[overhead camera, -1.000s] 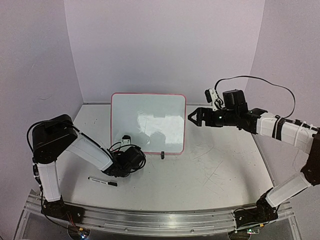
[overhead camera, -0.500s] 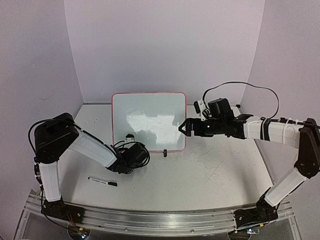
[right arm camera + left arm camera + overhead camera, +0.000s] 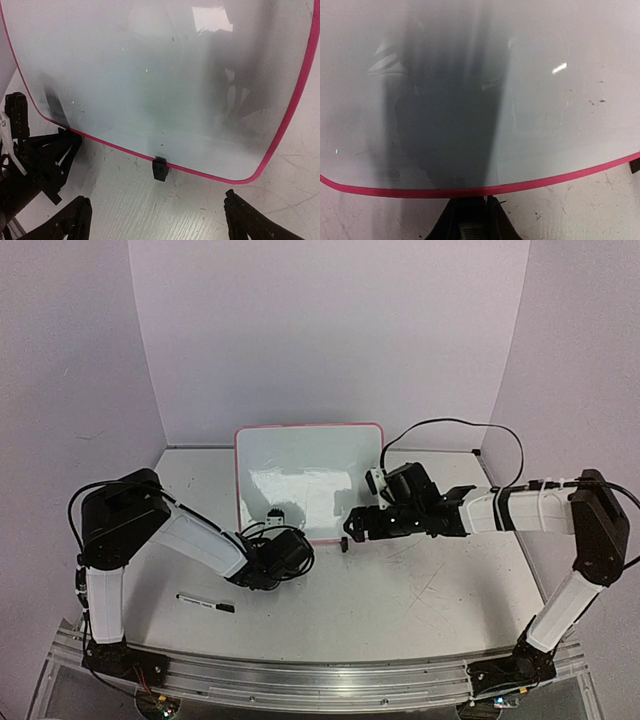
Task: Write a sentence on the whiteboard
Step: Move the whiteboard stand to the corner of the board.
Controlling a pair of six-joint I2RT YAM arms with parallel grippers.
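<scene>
**Top external**
- Whiteboard (image 3: 310,475): rear centre of the table (image 3: 430,590), propped up and leaning back. Long axis runs left to right, face toward the arms, clip-foot edge lowest.
- Left gripper (image 3: 277,536): at the lower frame edge, left of middle.
- Right gripper (image 3: 351,531): low, just beside the lower right corner, next to 1 clip foot (image 3: 341,547).
- Marker (image 3: 206,603): flat on the table, near the left arm and apart from the board.
- Change over 1 second: board shifted right and slightly rearward. The right gripper dropped from beside the right edge to the lower corner. The marker did not move.

**Left wrist**
- Left gripper (image 3: 470,220): fingers drawn narrow, pinched on the pink frame (image 3: 535,184). The board face shows its shadow.

**Right wrist**
- Right gripper (image 3: 156,200): spread wide, holding nothing, the clip foot (image 3: 159,168) between the tips and ahead of them.
- Left gripper (image 3: 62,142): at the lower left of the frame.
</scene>
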